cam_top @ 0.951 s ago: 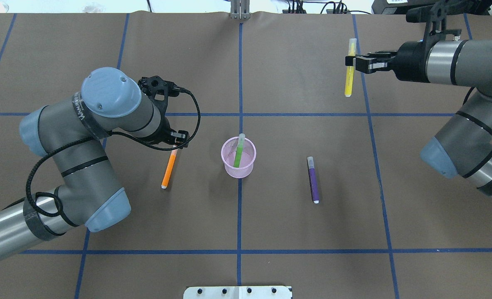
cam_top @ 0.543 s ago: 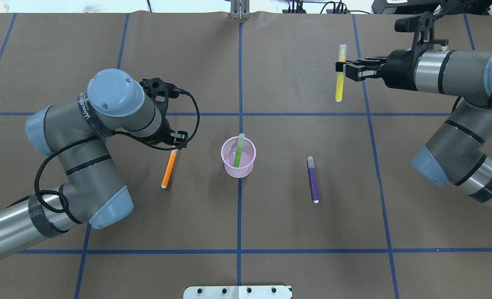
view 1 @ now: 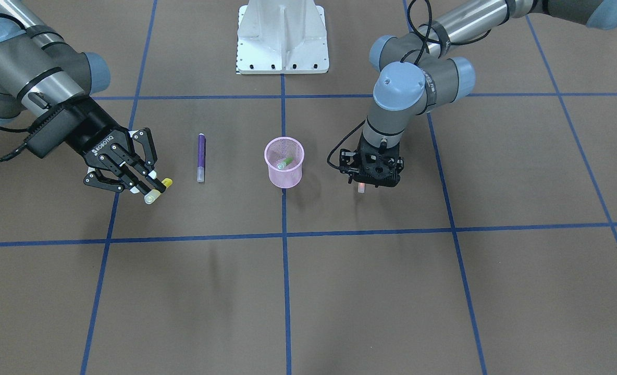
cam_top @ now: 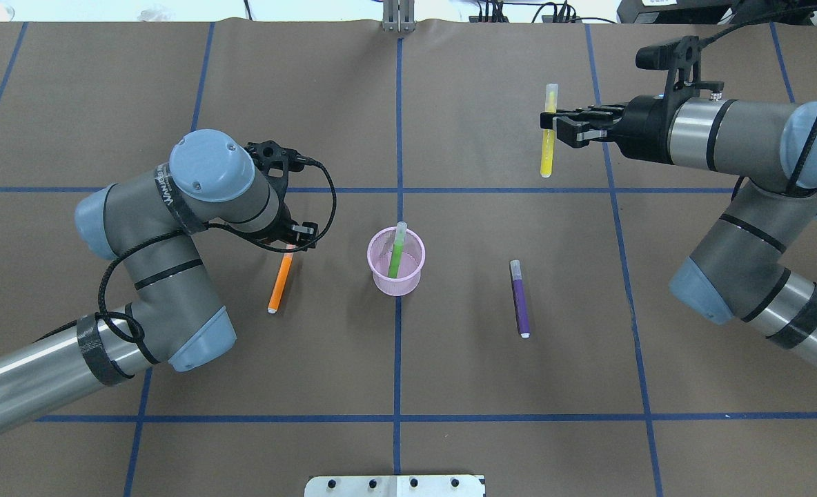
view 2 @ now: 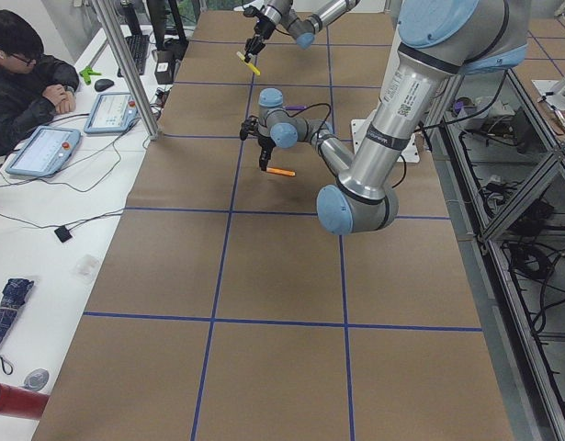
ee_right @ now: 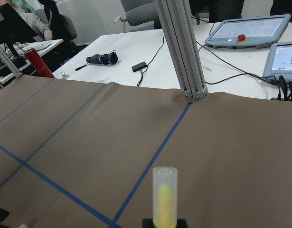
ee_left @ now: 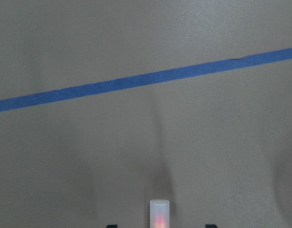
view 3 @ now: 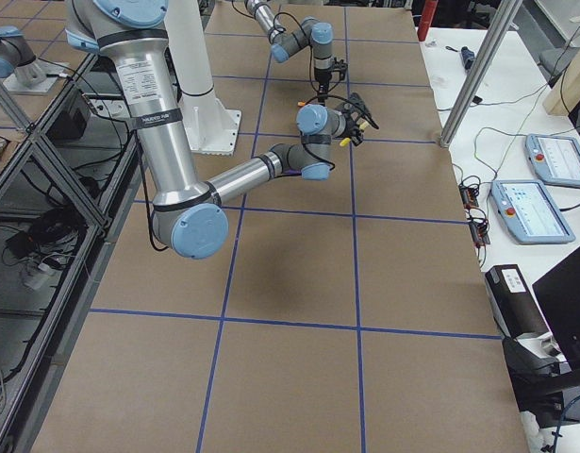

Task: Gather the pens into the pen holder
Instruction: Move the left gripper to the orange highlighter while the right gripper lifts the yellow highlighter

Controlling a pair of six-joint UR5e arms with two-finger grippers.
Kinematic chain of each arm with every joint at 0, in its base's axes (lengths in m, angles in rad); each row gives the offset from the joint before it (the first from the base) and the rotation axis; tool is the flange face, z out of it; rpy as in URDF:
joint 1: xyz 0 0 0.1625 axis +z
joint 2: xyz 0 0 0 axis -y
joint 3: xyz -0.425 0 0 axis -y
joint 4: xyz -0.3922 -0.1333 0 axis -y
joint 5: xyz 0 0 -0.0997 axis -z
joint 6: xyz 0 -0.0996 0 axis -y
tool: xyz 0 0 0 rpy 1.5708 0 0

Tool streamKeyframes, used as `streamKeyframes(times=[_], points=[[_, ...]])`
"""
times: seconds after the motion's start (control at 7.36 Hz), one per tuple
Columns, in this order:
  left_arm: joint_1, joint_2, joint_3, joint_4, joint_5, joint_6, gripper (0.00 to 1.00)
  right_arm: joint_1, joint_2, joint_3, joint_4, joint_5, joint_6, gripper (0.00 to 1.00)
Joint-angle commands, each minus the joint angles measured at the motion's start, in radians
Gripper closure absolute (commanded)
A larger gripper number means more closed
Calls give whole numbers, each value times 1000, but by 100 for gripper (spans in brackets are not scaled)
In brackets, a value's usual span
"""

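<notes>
Inside pen holder (cam_top: 409,283), green pen (cam_top: 397,252) cap-up

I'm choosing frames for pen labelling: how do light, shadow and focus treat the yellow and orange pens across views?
Overhead exterior: even light, yellow pen and orange pen crisp, shadows faint. Left wrist: only the orange cap, at the bottom edge, soft-edged. Right wrist: yellow cap close and slightly blurred, background sharper.

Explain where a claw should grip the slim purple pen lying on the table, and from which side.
Probably mid-barrel on the slim purple pen, coming straight down from above and closing across its narrow width: it lies flat, apart from other things, both long sides free.
</notes>
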Motion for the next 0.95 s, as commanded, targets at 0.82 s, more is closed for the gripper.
streamKeyframes(times=[0.82], points=[[12, 6, 15, 6, -51, 2, 46, -4, 1, 0, 0, 1, 1, 100]])
